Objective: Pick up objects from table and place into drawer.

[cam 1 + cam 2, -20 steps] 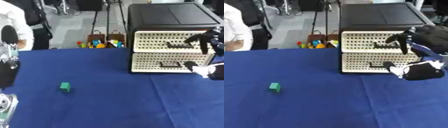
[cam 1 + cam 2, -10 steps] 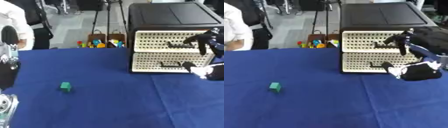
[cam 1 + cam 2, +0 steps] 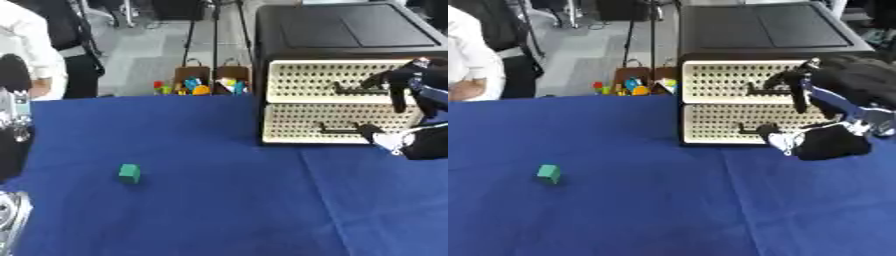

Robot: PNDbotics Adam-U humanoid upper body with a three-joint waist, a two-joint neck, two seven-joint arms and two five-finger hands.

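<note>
The task looks barely begun: both drawers of the drawer cabinet (image 3: 750,107) at the bench's far right edge are closed, and the green block (image 3: 129,173) sits untouched near the bench's (image 3: 219,200) left side. The right robot hand (image 3: 815,85) curls at the upper drawer handle (image 3: 767,91), not yet gripping it, so opening, picking and placing all remain.

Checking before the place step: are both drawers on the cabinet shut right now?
Both shut. The upper drawer and lower drawer fronts sit flush with the cabinet face; the right hand is at the upper handle.
</note>
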